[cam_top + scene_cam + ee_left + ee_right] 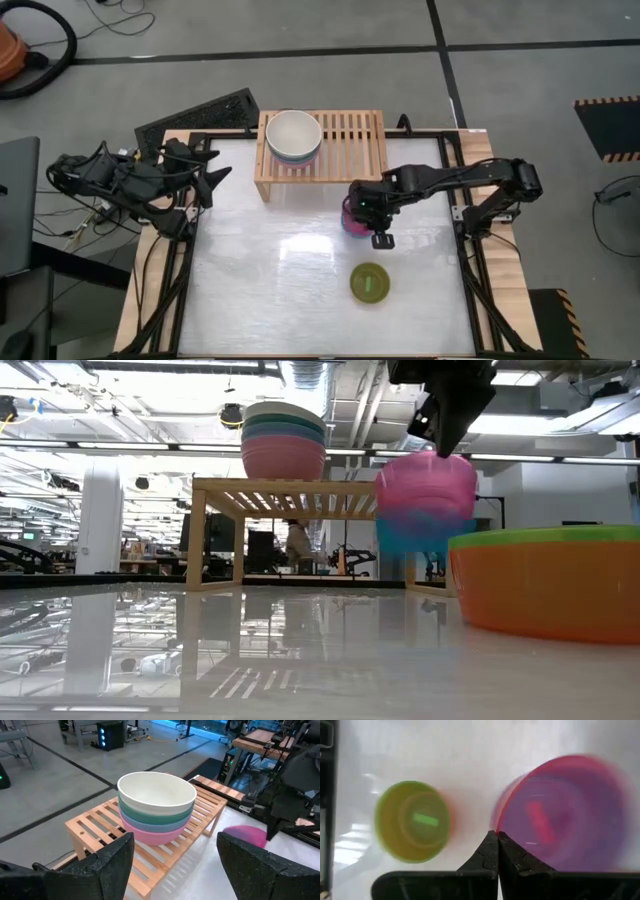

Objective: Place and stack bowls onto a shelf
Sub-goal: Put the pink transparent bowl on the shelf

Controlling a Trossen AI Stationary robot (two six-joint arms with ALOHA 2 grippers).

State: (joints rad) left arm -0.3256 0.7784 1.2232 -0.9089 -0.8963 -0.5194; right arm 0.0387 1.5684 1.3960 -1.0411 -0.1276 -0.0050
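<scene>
A stack of larger bowls (293,137), cream-white on top over teal and pink (156,805), sits on the slats of the light-wood shelf (350,140). My right gripper (498,836) is shut on a purple bowl nested in a cyan one (425,500), in front of the shelf's right half. An olive-green bowl sits inside an orange-red one (371,283) on the table nearer the front edge. My left gripper (175,865) waits open at the table's left edge, facing the shelf. My right gripper pinches the purple bowl's rim (501,822) between its two fingers, on the side toward the olive-green bowl. The fingers come from above, pointing down. The purple bowl with the cyan one under it (420,532) hangs upright below the fingers, lifted clear of the table.
The shelf's right half (358,135) is bare slats. A black slatted panel (200,112) leans off the table's far left corner. The orange-red bowl (545,585) stands close to the low camera. The white tabletop (270,280) is bordered by a black frame.
</scene>
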